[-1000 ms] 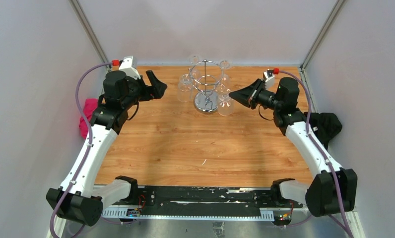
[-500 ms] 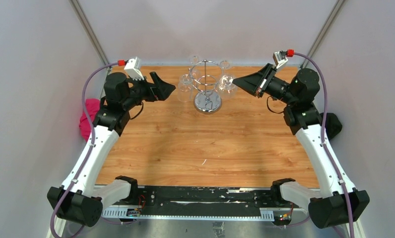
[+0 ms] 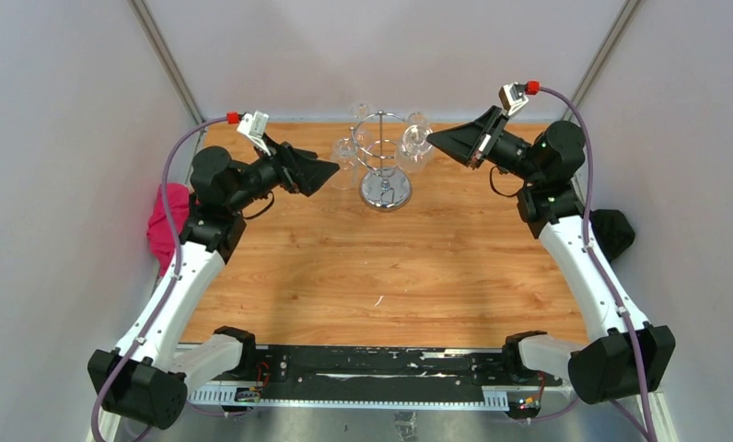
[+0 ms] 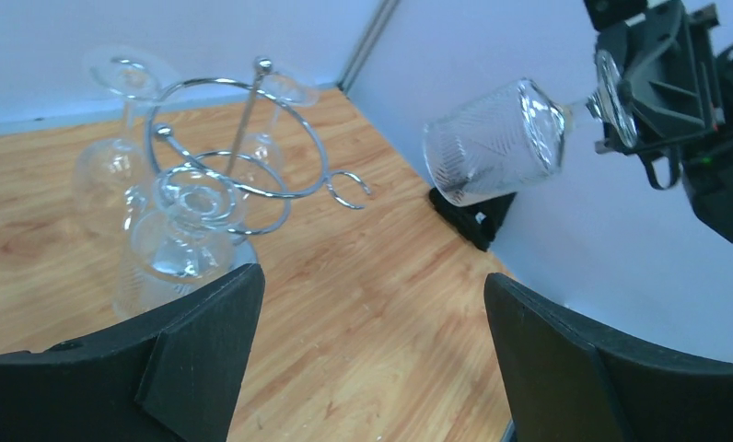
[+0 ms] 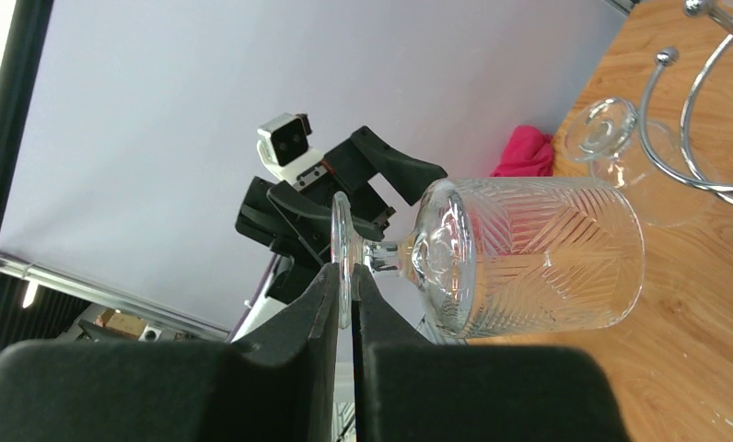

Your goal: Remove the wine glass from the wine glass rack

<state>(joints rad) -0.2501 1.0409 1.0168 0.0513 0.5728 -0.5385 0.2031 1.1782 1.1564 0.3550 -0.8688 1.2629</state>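
Grip on the right side: the right gripper (image 5: 347,287) is clamped on the thin round foot of the wine glass (image 5: 529,258), the disc pinched edge-on between the two black fingers; the glass lies on its side in the air, stem level, its patterned bowl reaching out past the fingertips with the open mouth facing away from the gripper; from the left wrist view it hangs off the wine glass rack (image 4: 243,138), to the right of the ring top, with a clear gap between the bowl and the nearest looped hook; seen from above, the glass sits just beside the right edge of the ring, above the table (image 3: 363,267); other glasses (image 4: 174,249) hang bowl-down on the rack's far and left hooks; the left gripper (image 3: 321,173) hovers on the rack's left, jaws spread wide and holding nothing, pointed toward the rack; a pink cloth (image 3: 165,216) lies off the table's left edge.
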